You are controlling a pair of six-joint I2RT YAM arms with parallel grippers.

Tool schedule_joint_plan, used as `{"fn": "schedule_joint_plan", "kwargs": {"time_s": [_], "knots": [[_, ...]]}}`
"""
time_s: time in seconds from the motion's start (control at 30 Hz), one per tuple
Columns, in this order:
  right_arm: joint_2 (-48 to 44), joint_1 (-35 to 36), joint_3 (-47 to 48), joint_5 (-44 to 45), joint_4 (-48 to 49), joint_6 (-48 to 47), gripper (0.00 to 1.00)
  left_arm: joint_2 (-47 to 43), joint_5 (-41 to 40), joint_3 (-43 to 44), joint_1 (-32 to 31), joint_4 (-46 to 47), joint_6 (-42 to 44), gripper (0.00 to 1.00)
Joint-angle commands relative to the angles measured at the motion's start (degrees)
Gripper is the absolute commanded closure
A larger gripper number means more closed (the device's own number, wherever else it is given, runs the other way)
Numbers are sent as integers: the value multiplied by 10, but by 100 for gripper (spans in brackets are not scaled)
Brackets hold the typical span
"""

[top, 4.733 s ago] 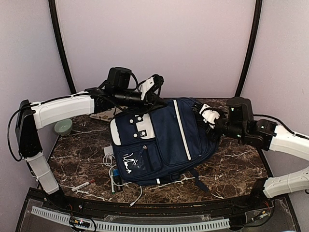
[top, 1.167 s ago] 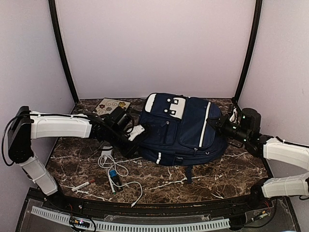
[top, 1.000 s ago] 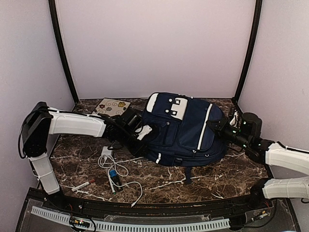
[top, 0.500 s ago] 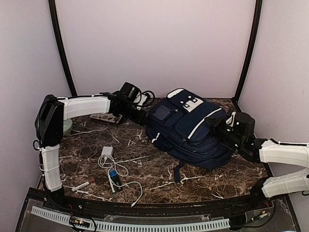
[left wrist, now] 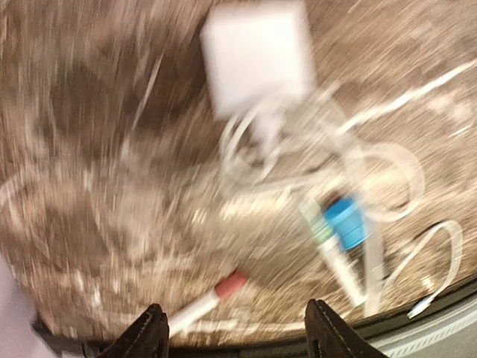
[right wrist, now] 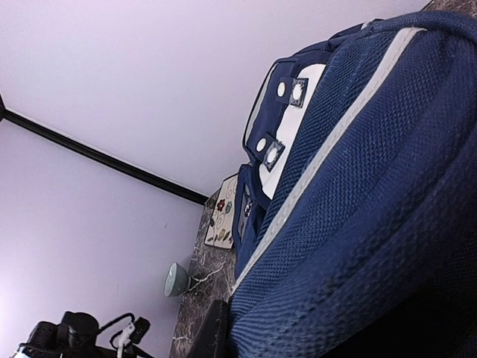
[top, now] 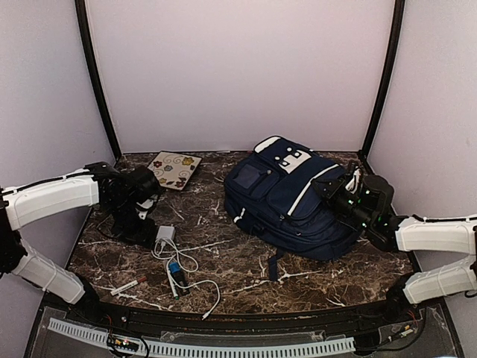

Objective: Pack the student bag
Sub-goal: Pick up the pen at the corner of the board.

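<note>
The student bag, navy with white stripes and a white patch, lies on the marble table right of centre, its top toward the back wall. My right gripper is at the bag's right edge, shut on its fabric. In the right wrist view the bag fills the right of the frame and only one dark finger shows beside the cloth. My left gripper hangs over the left side of the table, well away from the bag. Its view is blurred, but the left gripper is open and holds nothing.
A white charger block with a coiled cable lies under the left gripper, beside a blue-capped item and a red-capped marker. A flower-patterned card lies at the back left. A green bowl stands by the left wall.
The left arm has drawn away from the bag, swinging left and down over the charger. The bag has turned, its top now toward the back, with the right gripper still on it.
</note>
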Motion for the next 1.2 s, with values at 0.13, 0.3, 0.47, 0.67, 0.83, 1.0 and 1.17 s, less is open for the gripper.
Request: {"fn": "schedule_joint_plan", "kwargs": {"time_s": [0.13, 0.3, 0.47, 0.67, 0.83, 1.0, 1.17], "knots": [[13, -25, -44, -108, 112, 10, 94, 33, 41, -80, -3, -195, -73, 35], [1, -36, -66, -112, 121, 12, 94, 53, 49, -92, -12, -182, -43, 32], [-8, -43, -69, -123, 121, 14, 94, 125, 46, -93, -26, -111, -22, 21], [-18, -44, -73, -118, 113, 13, 94, 214, 40, -107, -46, -60, 10, 21], [-18, -44, -78, -119, 112, 15, 95, 252, 28, -96, -46, -27, 15, 26], [-22, -45, -78, -112, 108, 18, 95, 247, 90, -108, -49, 29, 28, 71], [-24, -45, -74, -111, 102, 19, 95, 238, 77, -83, -49, 58, 31, 88]]}}
